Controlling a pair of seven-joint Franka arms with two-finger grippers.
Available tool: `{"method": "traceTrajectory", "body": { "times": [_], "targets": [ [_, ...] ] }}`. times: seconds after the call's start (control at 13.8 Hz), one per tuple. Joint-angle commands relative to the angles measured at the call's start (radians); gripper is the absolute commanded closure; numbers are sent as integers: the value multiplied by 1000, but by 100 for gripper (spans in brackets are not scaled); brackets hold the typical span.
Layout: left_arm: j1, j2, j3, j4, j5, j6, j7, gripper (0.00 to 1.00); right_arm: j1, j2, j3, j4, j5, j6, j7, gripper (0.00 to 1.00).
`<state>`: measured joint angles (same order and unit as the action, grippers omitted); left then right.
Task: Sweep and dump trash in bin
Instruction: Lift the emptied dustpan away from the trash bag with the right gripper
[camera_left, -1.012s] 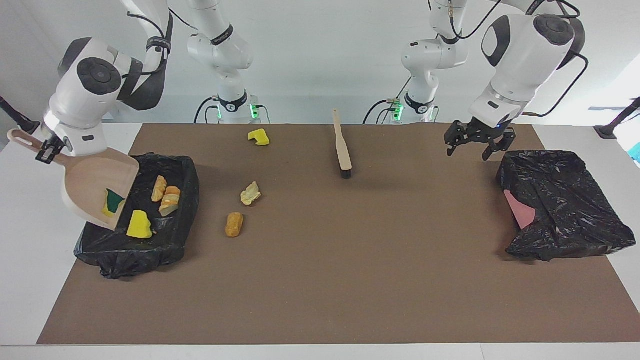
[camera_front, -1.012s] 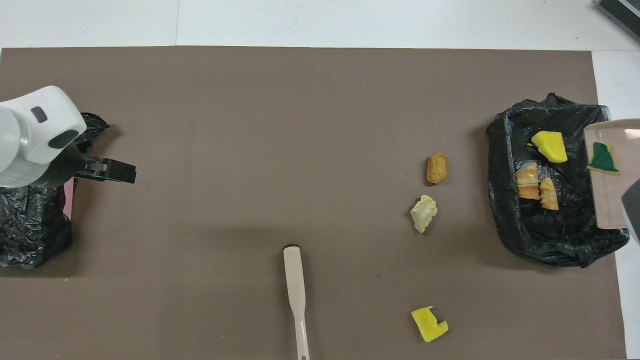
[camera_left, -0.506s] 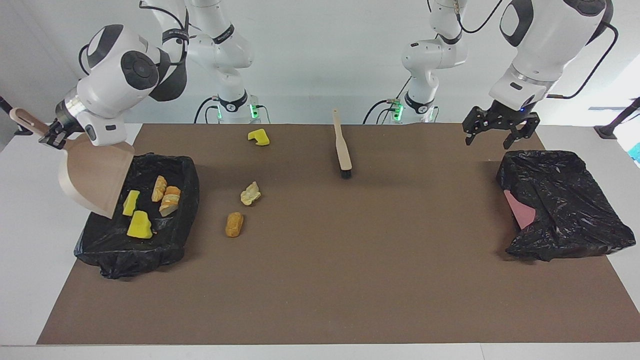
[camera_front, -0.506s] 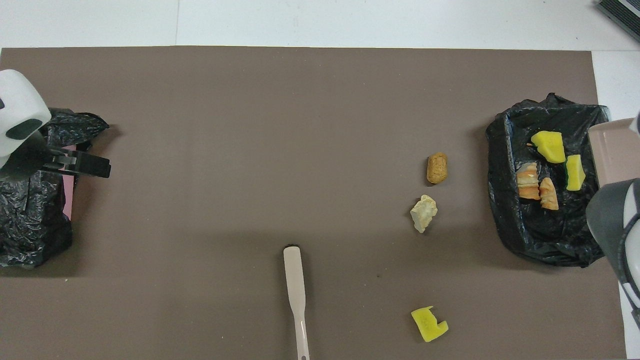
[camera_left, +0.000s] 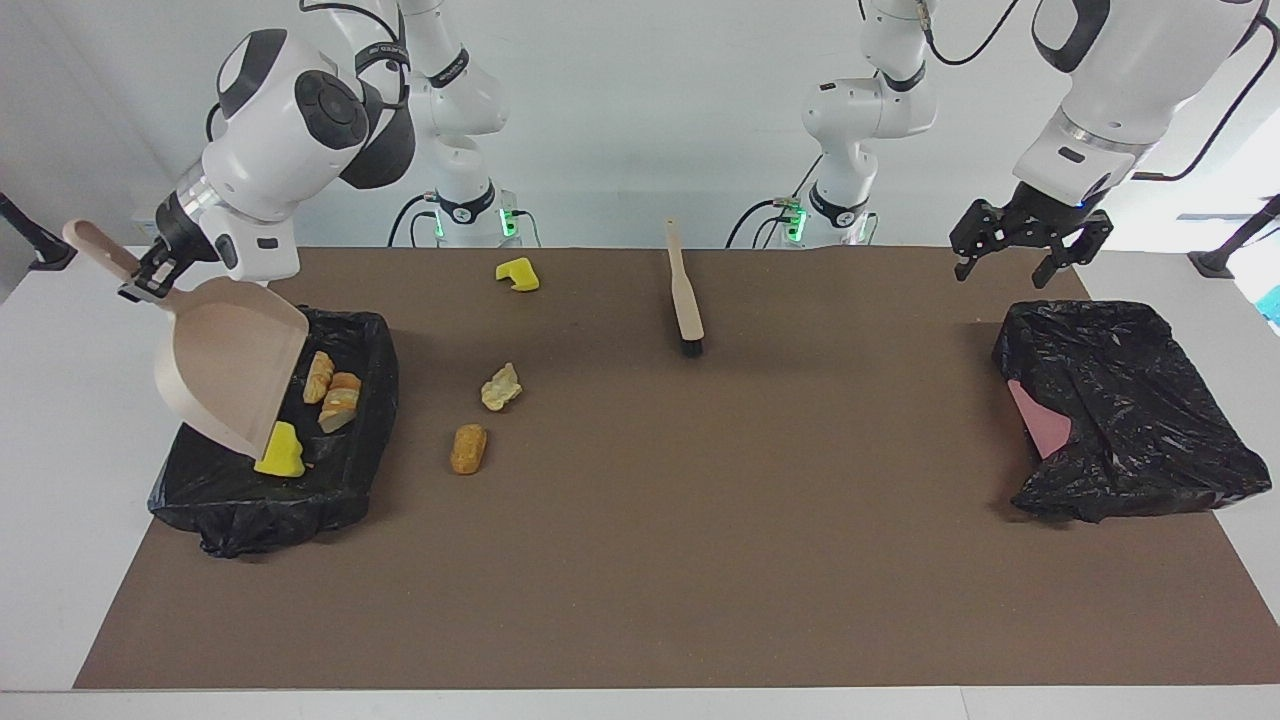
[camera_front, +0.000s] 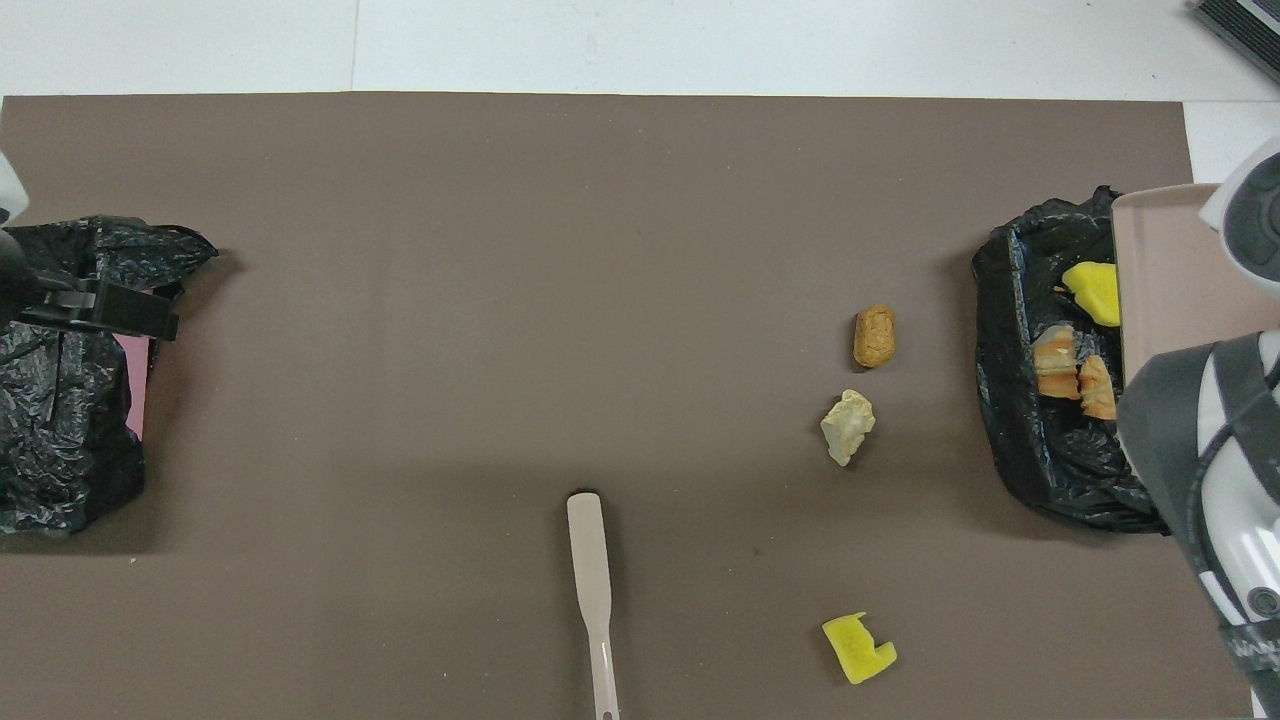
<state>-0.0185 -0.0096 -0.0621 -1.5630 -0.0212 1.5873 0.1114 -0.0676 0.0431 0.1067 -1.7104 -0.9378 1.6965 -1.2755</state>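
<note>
My right gripper (camera_left: 141, 285) is shut on the handle of the beige dustpan (camera_left: 235, 370), held tilted over the black-bagged bin (camera_left: 378, 345) at the right arm's end. The pan (camera_front: 1160, 270) looks empty. In the bin lie a yellow sponge (camera_left: 281, 452) and two bread lumps (camera_left: 319, 377) (camera_left: 342, 395); the pan hides part of the bin. On the mat lie an orange-brown lump (camera_left: 468, 448), a pale lump (camera_left: 501, 386) and a yellow sponge (camera_left: 518, 274). My left gripper (camera_left: 1030, 250) is open and empty in the air.
The beige brush (camera_left: 685, 290) lies on the mat near the robots, bristles pointing away from them. A second bin under a crumpled black bag (camera_left: 1120, 410) with a pink edge stands at the left arm's end, below the left gripper (camera_front: 100, 305).
A green-backed yellow sponge slid off the dustpan into the bin. The dustpan then swung farther over the bin and hides part of it. My left gripper rose and moved outward to the left.
</note>
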Motion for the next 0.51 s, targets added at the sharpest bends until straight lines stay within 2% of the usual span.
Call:
{"method": "traceTrajectory", "body": {
  "times": [0.0,0.29,0.43],
  "targets": [
    [-21,10,27,26,18,-29,39,0,53,64,2,115,121,-54,175,100],
    [-21,-4,27,-3,18,-20,30,0,117,116,2,205,376,-109,605,100],
    [-26,-4,27,-2,15,-18,28,0,162,168,2,265,430,-138,816,100]
  ]
}}
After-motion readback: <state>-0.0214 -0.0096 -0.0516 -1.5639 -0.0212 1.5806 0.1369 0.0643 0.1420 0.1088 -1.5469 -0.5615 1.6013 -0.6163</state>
